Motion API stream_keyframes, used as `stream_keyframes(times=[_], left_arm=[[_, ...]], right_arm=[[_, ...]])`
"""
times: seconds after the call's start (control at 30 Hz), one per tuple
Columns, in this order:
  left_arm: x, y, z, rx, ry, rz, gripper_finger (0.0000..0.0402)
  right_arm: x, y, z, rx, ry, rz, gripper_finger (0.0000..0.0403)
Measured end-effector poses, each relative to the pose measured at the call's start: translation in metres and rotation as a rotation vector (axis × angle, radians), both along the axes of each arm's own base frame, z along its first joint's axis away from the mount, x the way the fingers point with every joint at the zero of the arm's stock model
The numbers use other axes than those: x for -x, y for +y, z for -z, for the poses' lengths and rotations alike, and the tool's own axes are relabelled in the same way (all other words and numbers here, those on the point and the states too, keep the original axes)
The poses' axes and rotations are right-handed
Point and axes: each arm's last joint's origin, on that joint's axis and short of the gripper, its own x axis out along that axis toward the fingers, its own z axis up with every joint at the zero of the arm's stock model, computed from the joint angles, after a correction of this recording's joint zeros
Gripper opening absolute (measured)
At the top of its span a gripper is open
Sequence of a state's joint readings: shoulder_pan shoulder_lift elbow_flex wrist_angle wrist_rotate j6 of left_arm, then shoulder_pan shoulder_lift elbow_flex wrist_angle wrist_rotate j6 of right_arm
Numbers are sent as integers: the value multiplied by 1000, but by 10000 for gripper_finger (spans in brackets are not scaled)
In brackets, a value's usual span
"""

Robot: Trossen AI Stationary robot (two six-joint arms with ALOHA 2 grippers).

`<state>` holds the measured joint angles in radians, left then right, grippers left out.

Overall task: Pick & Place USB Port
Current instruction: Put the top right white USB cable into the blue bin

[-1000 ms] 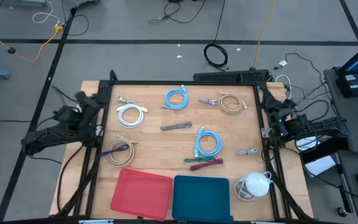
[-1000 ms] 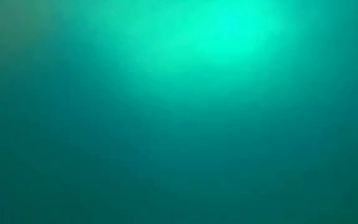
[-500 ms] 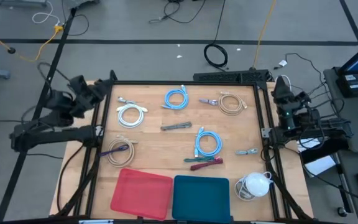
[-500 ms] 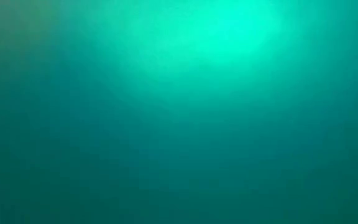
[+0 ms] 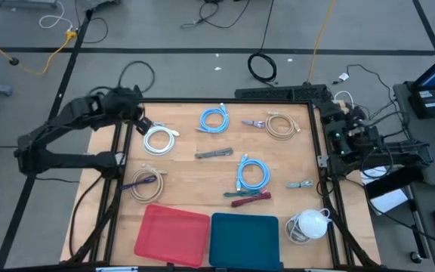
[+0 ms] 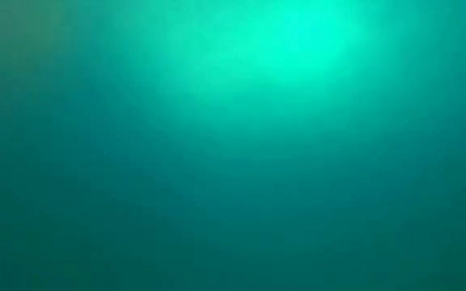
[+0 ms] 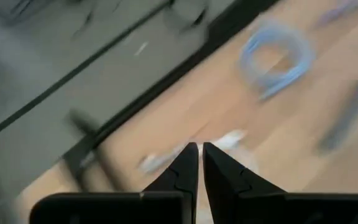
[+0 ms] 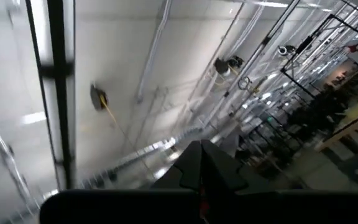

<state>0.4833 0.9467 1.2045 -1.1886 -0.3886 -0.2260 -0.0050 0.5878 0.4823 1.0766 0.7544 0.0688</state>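
Hovering at ten o'clock, left end effector [image 5: 140, 121] is nearing white cable coil [image 5: 159, 139], fingers nearly shut, empty, approaching for pickup; right end effector shut, moving fast off-bench.

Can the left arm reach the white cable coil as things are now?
Probably yes. The left gripper, shut and empty, hangs just beside the white cable coil at the table's far left, and nothing lies between them.
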Motion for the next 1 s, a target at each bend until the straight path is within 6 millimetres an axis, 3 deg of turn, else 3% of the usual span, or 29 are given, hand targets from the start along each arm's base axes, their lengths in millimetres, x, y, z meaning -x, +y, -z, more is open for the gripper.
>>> stream_keyframes(times=[0.1,0.23,0.37,0.5,0.73,1.0], left_arm=[[-4,7,8,48,11,-16,26],[-4,13,7,81,-60,-25,26],[-1,20,5,61,-87,-72,26],[-2,23,3,73,-123,-47,26],[-4,24,1,62,-159,-34,26],[-6,22,2,146,-214,17,26]], right_arm=[[-20,2,-6,34,375,18,1],[-52,-1,-13,-24,1016,39,12],[-77,-19,-14,-138,1426,93,38],[-98,-48,-3,-226,1642,-1,70],[-132,-106,56,-354,1864,-322,125],[-164,-132,106,-286,1960,-535,180]])
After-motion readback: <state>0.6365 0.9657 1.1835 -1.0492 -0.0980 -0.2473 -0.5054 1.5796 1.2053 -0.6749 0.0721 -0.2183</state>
